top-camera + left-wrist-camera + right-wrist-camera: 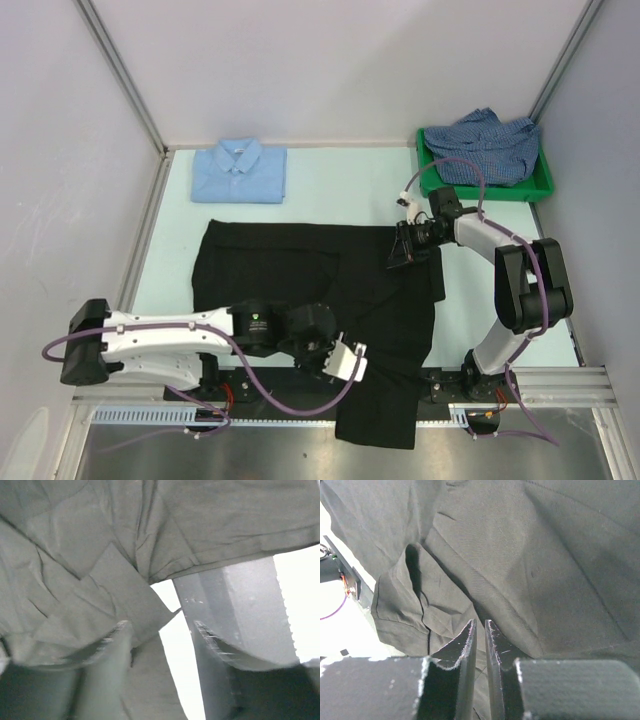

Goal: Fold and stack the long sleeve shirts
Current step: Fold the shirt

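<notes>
- Shirt one, the light blue shirt (240,172), lies folded flat at the far left of the table (330,190), so that is my stacking spot.
- Over to my left gripper (348,362): it is well above the table at the near edge, fingers spread, with a creased corner of cloth just ahead of the gap and nothing caught in it.
- Between my arms, the black shirt (300,270) lies spread across the middle of the table, its lower end draped over the near edge.
- Risk here, as I judge it: if I close on that corner alone, I lift a flap and not the whole layer, and the fold comes out crooked. The hanging end could also drag the cloth towards me.
- On to my right gripper (403,248) at the shirt's right edge: fingers almost pressed together, and it looks like a thin fold is nipped between them.
- Such a thin bite could slip out if I pull hard.
- Far right, the checked shirt (485,145) sits crumpled in the green bin (540,182), not yet folded.
</notes>
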